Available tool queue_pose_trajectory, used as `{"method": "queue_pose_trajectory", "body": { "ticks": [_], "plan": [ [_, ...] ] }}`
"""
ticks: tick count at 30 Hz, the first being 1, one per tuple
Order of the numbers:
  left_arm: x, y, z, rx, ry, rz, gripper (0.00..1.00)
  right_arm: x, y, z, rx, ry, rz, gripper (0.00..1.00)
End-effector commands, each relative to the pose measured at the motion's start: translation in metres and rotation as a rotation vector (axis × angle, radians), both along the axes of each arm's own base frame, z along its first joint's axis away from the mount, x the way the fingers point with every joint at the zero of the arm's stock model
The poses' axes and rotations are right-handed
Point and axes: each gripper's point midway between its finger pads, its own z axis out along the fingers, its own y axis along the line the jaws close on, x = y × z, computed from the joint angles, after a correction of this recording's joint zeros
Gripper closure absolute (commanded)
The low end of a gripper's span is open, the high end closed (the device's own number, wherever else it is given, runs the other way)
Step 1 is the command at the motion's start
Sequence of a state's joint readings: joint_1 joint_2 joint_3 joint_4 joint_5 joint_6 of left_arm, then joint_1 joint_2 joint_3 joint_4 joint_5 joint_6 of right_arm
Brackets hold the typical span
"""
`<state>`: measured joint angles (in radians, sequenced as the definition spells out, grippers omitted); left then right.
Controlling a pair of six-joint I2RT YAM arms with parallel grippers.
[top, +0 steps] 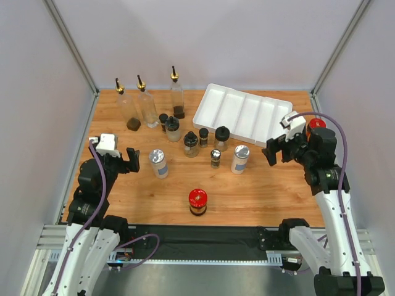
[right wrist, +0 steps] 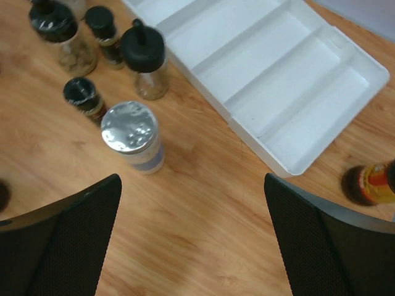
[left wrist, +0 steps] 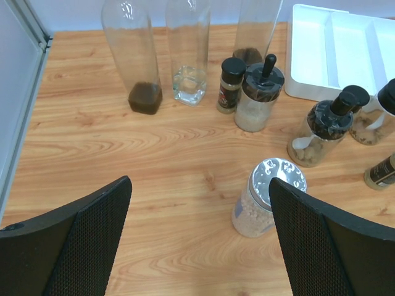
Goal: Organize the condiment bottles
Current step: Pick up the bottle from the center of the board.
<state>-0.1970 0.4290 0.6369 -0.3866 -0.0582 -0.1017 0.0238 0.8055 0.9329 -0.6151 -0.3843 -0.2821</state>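
Three tall clear pourer bottles [top: 146,106] stand at the back left. Several small black-capped jars [top: 191,143] cluster mid-table. Two silver-lidded shakers stand apart: the left one [top: 158,163] also shows in the left wrist view [left wrist: 266,198], the right one [top: 240,158] also in the right wrist view [right wrist: 133,137]. A red-lidded jar [top: 197,201] stands near the front, another [top: 316,125] behind the right arm. My left gripper [top: 127,160] is open and empty, left of the left shaker. My right gripper [top: 276,150] is open and empty, right of the right shaker.
A white divided tray [top: 242,113] lies at the back right, its compartments bare; it also shows in the right wrist view [right wrist: 278,80]. Grey walls enclose the table on three sides. A black rail runs along the near edge.
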Motion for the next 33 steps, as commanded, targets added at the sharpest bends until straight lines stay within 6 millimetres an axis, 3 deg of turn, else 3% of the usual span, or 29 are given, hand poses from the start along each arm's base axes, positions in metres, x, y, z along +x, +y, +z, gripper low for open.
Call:
{"method": "queue_pose_trajectory", "body": {
  "ticks": [1,5,10,18,28,33],
  "plan": [
    [0.0,-0.003,0.002,0.002,0.001,-0.014,0.0,-0.024,0.036,0.005,-0.08,-0.031,0.357,0.0],
    [0.0,-0.004,0.002,0.001,0.001,-0.021,0.0,-0.043,0.061,0.0,-0.04,0.026,0.575,0.0],
    [-0.001,-0.006,0.002,0.0,0.002,-0.03,0.0,-0.035,0.083,-0.015,-0.055,0.061,0.694,0.0],
    [-0.001,-0.008,0.002,0.0,0.001,-0.041,0.0,0.009,0.095,-0.04,-0.114,0.149,0.572,0.0],
    [-0.001,-0.01,0.003,0.001,-0.001,-0.05,0.0,0.038,0.099,-0.077,-0.218,0.228,0.463,0.0],
    [-0.001,-0.01,0.003,0.001,-0.001,-0.052,0.0,0.042,0.099,-0.095,-0.24,0.284,0.444,0.0]
  ]
}}
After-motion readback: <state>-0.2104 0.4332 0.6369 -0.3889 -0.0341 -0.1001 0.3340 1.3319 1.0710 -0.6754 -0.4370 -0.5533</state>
